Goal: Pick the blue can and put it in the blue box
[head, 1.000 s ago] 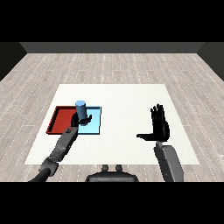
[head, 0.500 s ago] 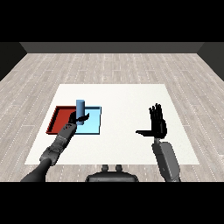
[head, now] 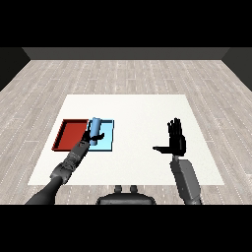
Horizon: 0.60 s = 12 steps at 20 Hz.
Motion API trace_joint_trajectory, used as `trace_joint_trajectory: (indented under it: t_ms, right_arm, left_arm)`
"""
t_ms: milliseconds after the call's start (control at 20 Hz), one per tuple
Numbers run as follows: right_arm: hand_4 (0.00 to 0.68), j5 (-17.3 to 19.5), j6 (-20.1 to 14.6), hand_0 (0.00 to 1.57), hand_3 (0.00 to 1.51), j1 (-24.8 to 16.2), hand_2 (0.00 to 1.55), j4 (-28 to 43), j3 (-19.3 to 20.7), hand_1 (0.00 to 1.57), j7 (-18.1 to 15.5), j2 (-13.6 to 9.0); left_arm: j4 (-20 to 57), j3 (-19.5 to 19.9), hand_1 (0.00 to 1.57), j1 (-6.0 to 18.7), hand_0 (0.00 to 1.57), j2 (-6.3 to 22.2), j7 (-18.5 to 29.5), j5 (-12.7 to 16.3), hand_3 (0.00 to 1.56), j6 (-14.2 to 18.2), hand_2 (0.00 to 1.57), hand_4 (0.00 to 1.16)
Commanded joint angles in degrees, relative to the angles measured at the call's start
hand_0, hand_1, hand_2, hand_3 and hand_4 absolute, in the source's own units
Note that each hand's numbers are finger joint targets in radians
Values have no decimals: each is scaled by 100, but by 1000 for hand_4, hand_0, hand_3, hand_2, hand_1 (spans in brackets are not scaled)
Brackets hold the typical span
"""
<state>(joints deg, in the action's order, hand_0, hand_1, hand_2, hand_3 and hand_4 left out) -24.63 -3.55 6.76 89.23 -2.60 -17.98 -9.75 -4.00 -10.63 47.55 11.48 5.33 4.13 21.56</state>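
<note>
While the left robot hand [head: 89,140] curled round the light blue cylindrical can [head: 95,126], that can stood upright with a slight tilt over the left edge of the shallow light blue square tray [head: 107,139], close to the border it shared with the shallow red square tray [head: 72,134]. Whether the can's base touched the tray floor could not be told, because the black fingers covered its lower part. The two trays lay side by side, touching, on the flat white square desk [head: 138,113], with the red one at nine o'clock of the blue one. Both sat in the left half of the desk, toward its near edge.

The grey left forearm [head: 69,165] ran from the lower left corner toward one o'clock, crossing the desk's near edge and ending at the hand just at the near left corner of the blue tray.

The right robot hand [head: 176,141] was held open at three o'clock of the trays, well apart from them, with its fingers straight and pointing toward twelve o'clock and its thumb stuck out toward nine o'clock. It held nothing. Its grey right forearm [head: 186,179] rose from the lower right of the view toward eleven o'clock.

Beyond the desk, a pale grey wood-plank floor [head: 128,74] stretched toward twelve o'clock up to a dark wall.
</note>
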Motion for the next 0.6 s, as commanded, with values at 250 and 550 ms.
trace_joint_trajectory:
  t_ms: [250,550]
  right_arm:
    - [0,-70,75,0,0,120,0,54,90,0,83,6]
    - [0,-156,262,0,0,-92,0,178,122,0,140,-29]
  left_arm:
    - [383,-70,0,-218,0,-142,-417,-196,0,-116,0,588]
    - [98,240,0,-288,0,-93,159,-2,0,933,0,0]
